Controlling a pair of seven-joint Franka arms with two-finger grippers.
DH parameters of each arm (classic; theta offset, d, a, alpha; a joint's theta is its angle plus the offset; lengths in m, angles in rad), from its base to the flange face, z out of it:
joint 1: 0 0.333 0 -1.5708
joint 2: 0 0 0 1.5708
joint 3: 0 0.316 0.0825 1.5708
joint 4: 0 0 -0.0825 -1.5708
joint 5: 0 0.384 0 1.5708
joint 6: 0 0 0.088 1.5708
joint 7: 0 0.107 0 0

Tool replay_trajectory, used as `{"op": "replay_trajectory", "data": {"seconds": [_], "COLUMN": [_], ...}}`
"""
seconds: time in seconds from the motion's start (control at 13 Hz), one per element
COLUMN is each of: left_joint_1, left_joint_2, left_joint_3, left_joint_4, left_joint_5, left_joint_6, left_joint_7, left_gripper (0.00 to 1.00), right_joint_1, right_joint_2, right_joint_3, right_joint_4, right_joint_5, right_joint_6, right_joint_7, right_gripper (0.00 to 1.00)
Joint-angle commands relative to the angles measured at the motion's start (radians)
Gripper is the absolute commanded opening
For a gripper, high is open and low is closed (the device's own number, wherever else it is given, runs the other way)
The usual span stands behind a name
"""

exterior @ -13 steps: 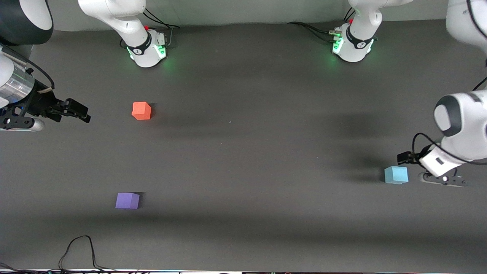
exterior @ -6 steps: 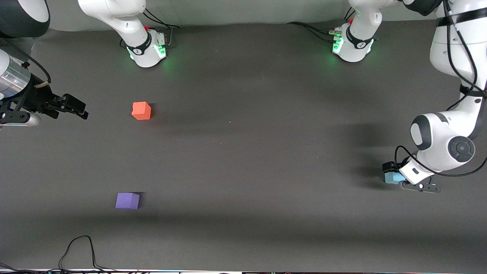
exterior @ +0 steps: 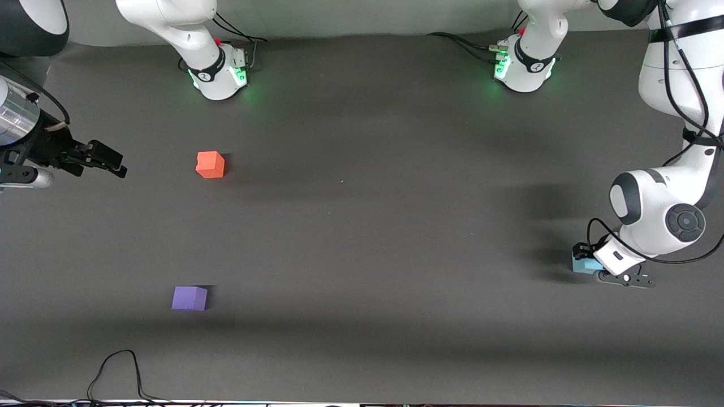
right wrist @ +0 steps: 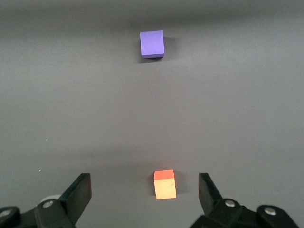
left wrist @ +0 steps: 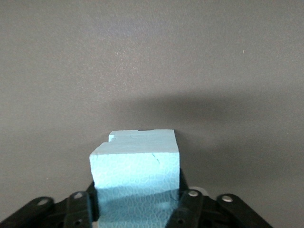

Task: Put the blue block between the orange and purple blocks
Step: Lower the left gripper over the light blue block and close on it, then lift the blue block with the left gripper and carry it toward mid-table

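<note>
One purple block (exterior: 189,298) sits farthest from me. My left gripper (exterior: 588,261) has dropped around the blue block (exterior: 582,264), seemingly clamped, ready to lift. Orange block (exterior: 210,164) lies nearer; right gripper (exterior: 110,160) waits, fingers apart.

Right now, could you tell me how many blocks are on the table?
3: the orange block nearest the right arm's base, the purple block nearer the camera, the blue block between the left gripper fingers.

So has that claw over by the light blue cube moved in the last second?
Yes. The left gripper has moved down and now sits around the blue block, fingers on either side of it.
</note>
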Motion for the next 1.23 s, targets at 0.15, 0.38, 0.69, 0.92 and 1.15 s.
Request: {"op": "replay_trajectory", "data": {"seconds": [0.15, 0.38, 0.69, 0.92, 1.15], "left_joint_1": [0.0, -0.002, -0.072, -0.234, -0.472], "left_joint_2": [-0.012, -0.095, -0.239, -0.256, -0.183], "left_joint_3": [0.001, 0.001, -0.043, -0.11, -0.141], "left_joint_4": [0.036, 0.137, 0.206, 0.263, 0.35], "left_joint_5": [-0.01, -0.008, -0.008, -0.007, 0.002], "left_joint_6": [-0.023, -0.262, -0.546, -0.632, -0.611], "left_joint_7": [0.005, 0.0, -0.16, -0.5, -0.849], "left_gripper": [0.52, 0.52, 0.52, 0.52, 0.52], "right_joint_1": [0.007, 0.009, 0.029, 0.05, 0.05], "right_joint_2": [-0.017, -0.017, 0.002, 0.0, -0.004], "right_joint_3": [-0.029, -0.025, -0.017, -0.017, -0.023], "right_joint_4": [-0.011, -0.016, -0.014, -0.014, -0.019], "right_joint_5": [0.008, 0.008, 0.008, 0.007, 0.005], "right_joint_6": [-0.006, -0.007, 0.014, 0.013, 0.005], "right_joint_7": [-0.017, -0.018, -0.017, -0.015, -0.02], "right_gripper": [1.0, 1.0, 1.0, 1.0, 1.0]}}
